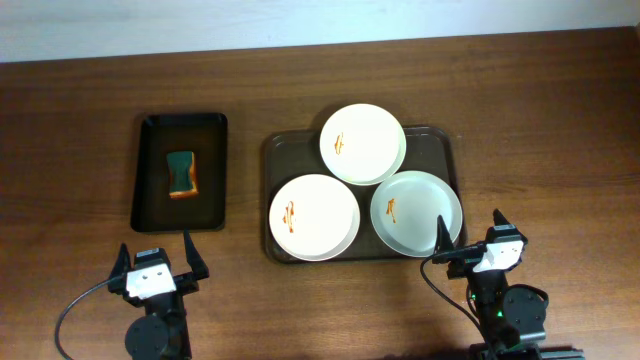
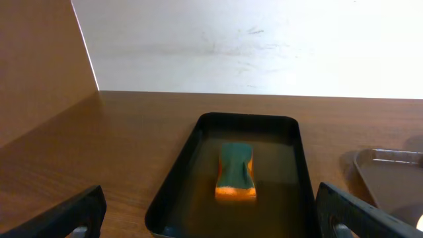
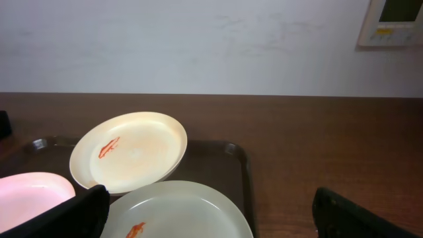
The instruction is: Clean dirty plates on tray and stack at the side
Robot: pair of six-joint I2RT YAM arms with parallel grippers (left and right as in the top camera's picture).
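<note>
Three white plates lie on the dark brown tray, each with an orange-brown smear: a back plate, a front left plate and a front right plate. The back plate leans on the tray's back rim. My left gripper is open and empty at the table's front left. My right gripper is open and empty at the front right plate's near edge. The right wrist view shows the back plate, the front right plate and the tray rim.
A smaller black tray at the left holds a green-and-orange sponge. The left wrist view shows this tray and the sponge straight ahead. Bare wooden table lies right of the brown tray.
</note>
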